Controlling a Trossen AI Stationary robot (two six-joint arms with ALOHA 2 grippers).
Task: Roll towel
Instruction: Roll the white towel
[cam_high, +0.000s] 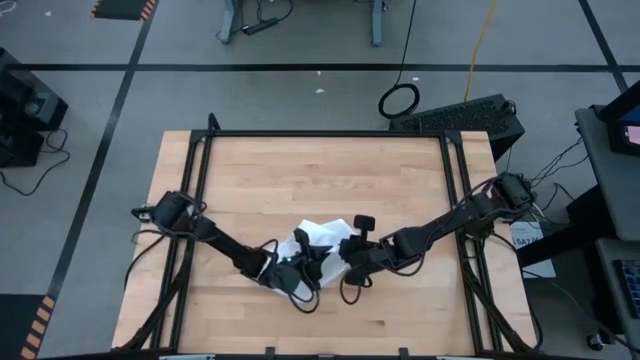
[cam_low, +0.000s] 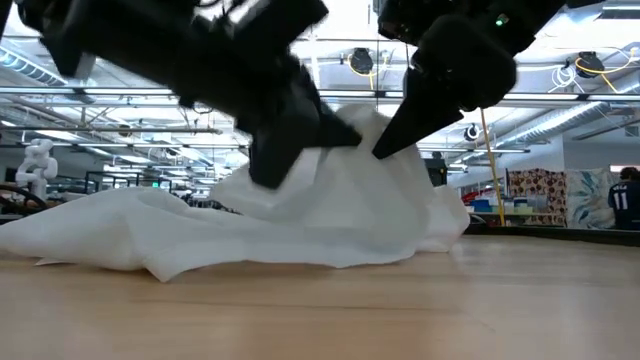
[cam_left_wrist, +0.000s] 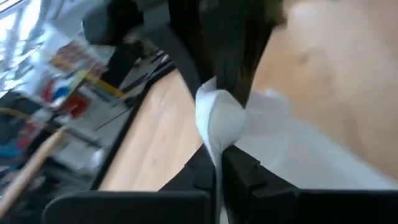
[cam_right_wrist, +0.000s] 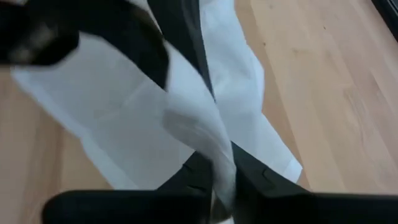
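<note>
The white towel (cam_high: 325, 238) lies crumpled a little near of the table's middle. In the low view its middle (cam_low: 350, 150) is drawn up into a peak, and its spread edges (cam_low: 150, 250) rest on the wood. My left gripper (cam_high: 305, 262) comes at the peak from the table's left and is shut on the cloth (cam_left_wrist: 219, 158). My right gripper (cam_high: 345, 252) comes from the right and is shut on the cloth close beside it (cam_right_wrist: 222, 165). The two grippers almost meet at the peak. My left gripper pinches a bunched fold of the towel (cam_left_wrist: 214, 121) between its two fingers, coming nearly level from the table's left. The fold stands up past the fingertips; the rest of the cloth trails down onto the table. My right gripper pinches a gathered ridge of the towel (cam_right_wrist: 199, 134) between its two fingers, slanting down from the table's right. How many layers it has, I cannot tell. The cloth beyond the fingers fans out and lies on the table (cam_right_wrist: 261, 93).
Black frame rails (cam_high: 200, 200) run along the table's left and right sides and its far edge. The wooden tabletop (cam_high: 320, 170) stretches out beyond the towel toward the far edge. A person (cam_low: 625, 200) shows far off in the room behind.
</note>
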